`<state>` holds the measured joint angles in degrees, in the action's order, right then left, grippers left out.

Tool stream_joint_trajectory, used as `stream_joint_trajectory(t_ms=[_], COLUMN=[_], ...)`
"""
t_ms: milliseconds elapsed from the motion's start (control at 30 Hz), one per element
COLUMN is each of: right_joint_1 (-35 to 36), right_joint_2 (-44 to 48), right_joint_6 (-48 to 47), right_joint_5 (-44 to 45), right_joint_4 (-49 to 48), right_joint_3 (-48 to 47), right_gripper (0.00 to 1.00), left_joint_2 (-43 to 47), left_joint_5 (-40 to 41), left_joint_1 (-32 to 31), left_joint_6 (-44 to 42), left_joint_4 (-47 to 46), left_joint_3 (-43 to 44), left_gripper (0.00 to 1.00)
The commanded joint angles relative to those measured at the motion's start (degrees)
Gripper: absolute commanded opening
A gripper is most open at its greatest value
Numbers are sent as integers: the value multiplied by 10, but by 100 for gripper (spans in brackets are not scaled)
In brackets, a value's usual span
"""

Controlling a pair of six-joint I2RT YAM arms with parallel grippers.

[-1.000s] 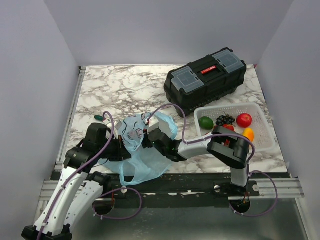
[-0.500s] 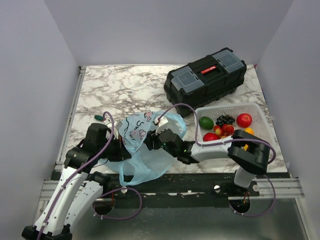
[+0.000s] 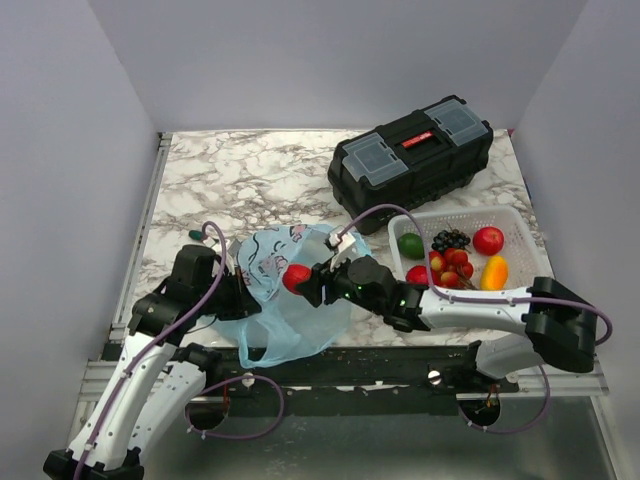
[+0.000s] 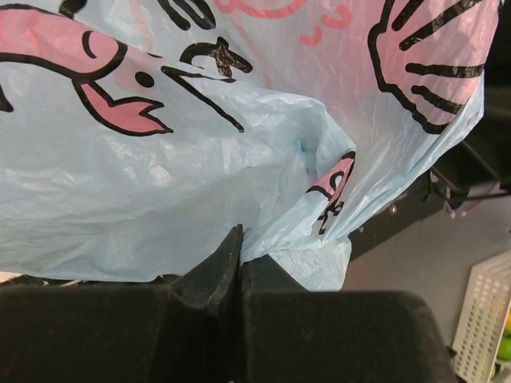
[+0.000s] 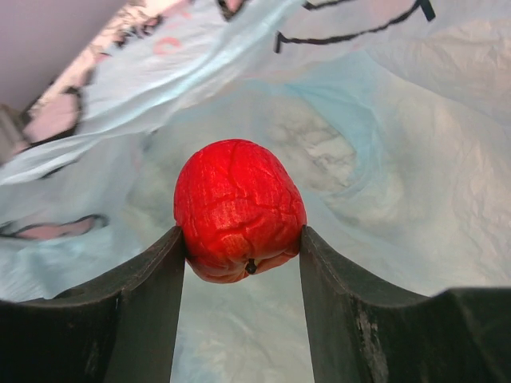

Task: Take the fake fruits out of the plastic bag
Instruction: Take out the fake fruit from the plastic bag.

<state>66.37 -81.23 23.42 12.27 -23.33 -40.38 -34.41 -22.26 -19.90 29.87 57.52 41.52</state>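
The light-blue plastic bag [image 3: 285, 300] with pink figures lies at the table's near left edge. My left gripper [image 3: 240, 295] is shut on a fold of the plastic bag [image 4: 303, 239] at its left side. My right gripper [image 3: 300, 280] is shut on a red round fake fruit [image 3: 296, 277], lifted just above the bag's mouth. In the right wrist view that red fruit [image 5: 239, 209] sits squeezed between both fingers [image 5: 148, 287], the bag's inside behind it. More fake fruits lie in the white basket [image 3: 520, 232]: a green one [image 3: 410, 244], dark grapes [image 3: 450, 239], a red one [image 3: 488, 240], a yellow-orange one [image 3: 494, 272], cherries [image 3: 452, 262].
A black toolbox [image 3: 410, 158] stands behind the basket at the back right. A small green-tipped object [image 3: 199, 236] lies on the marble table [image 3: 250, 180] left of the bag. The table's front rail runs right below the bag.
My right arm has moved up and drawn its gripper out of the bag, so the red fruit now shows above the bag's mouth. The left gripper has kept its hold.
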Motion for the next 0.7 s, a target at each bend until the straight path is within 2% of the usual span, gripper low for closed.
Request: stream_joint_trajectory(t_ms=[0, 100, 233, 433, 533, 667], right_joint_1=[1, 1, 1, 1, 1, 0], right_joint_2=[47, 67, 95, 147, 181, 227], right_joint_6=[4, 9, 1, -13, -16, -33], right_joint_5=[-59, -77, -64, -15, 9, 67], right_joint_4=[19, 26, 48, 87, 91, 112], right_joint_3=[7, -5, -23, -48, -45, -41], right_gripper=[1, 1, 1, 1, 1, 1], left_joint_2=[-11, -36, -91, -174, -183, -178], left_joint_5=[61, 78, 135, 288, 339, 354], left_joint_1=[-1, -1, 0, 0, 0, 1], left_joint_6=[58, 52, 3, -50, -62, -63], left_joint_4=[-69, -117, -151, -135, -150, -177], left_joint_3=[21, 25, 42, 75, 61, 41], left_gripper=[0, 0, 0, 0, 0, 0])
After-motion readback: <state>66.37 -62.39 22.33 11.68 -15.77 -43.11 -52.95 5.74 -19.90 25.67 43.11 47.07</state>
